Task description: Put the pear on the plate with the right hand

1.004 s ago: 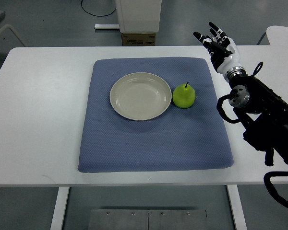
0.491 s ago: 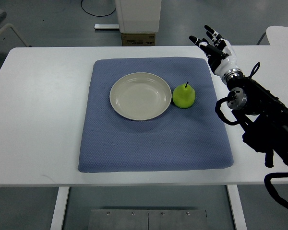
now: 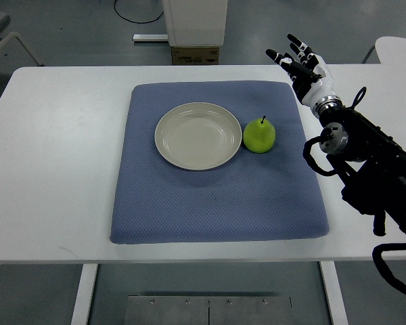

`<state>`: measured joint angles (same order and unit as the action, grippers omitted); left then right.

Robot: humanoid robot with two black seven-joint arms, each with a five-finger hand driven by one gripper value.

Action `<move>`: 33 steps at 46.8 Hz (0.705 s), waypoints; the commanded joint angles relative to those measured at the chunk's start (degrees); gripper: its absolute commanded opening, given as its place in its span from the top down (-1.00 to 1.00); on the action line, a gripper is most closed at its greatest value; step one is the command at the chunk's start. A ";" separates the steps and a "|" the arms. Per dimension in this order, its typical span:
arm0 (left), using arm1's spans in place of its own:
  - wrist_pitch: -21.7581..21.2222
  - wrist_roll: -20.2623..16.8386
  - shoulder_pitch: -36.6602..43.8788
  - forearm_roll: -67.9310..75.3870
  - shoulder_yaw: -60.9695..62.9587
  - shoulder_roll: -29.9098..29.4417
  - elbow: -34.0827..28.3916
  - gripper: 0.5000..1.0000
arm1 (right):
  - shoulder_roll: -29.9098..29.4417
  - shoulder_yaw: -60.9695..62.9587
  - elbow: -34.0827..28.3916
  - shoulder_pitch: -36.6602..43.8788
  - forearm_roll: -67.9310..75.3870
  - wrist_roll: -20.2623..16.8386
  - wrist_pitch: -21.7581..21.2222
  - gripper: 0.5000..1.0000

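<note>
Right hand (image 3: 304, 64): edging leftward since earlier, fingers spread, empty. Glossy green pear (image 3: 259, 136): sitting upright beside cream ceramic plate (image 3: 198, 135); likely firm, slippery; grasping around belly advised.

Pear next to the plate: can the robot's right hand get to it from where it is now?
Probably yes. The right hand is open above the mat's far right corner, and only bare blue mat lies between it and the pear.
</note>
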<state>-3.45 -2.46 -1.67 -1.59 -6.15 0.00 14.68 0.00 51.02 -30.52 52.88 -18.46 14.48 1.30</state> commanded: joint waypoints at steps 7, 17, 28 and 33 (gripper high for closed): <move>0.02 0.00 0.00 0.01 0.00 0.00 0.00 -1.00 | 0.00 -0.30 0.02 -0.15 0.00 0.11 -0.07 -1.00; 0.02 0.00 0.00 0.01 0.00 0.00 0.00 -1.00 | 0.00 -0.30 0.11 -0.06 0.00 -0.15 -1.04 -1.00; 0.02 -0.09 0.00 0.01 0.00 0.00 0.00 -1.00 | 0.00 -0.30 0.37 -0.23 0.00 -2.08 -1.21 -1.00; 0.02 0.00 0.00 0.01 0.00 0.00 0.00 -1.00 | 0.00 -0.39 0.29 -0.41 0.00 -2.35 -1.30 -1.00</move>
<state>-3.44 -2.46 -1.67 -1.58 -6.15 0.00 14.68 0.00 50.65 -30.13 52.61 -18.46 12.19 0.09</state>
